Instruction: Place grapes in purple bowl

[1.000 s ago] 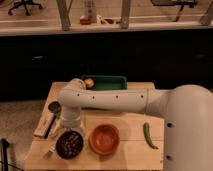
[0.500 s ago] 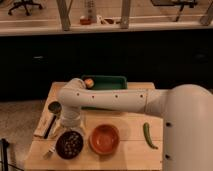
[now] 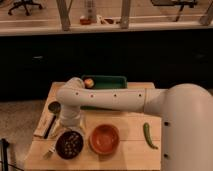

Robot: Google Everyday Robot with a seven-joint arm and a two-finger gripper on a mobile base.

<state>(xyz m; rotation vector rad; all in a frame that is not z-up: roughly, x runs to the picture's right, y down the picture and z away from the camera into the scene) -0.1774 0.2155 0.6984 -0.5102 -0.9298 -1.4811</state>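
While jaws hang seemingly just above, grapes (image 3: 70,143) in purple bowl (image 3: 57,148).

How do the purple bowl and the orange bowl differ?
The purple bowl is nearly black; the orange bowl is orange-brown. The purple bowl holds the grapes; the orange bowl is empty. The gripper hangs just above the purple bowl, not the orange bowl. Both are round, similar in width, and on the table.

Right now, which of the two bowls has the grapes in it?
The dark purple bowl, just below the end effector: the grapes sit inside it, while the orange bowl beside it is empty.
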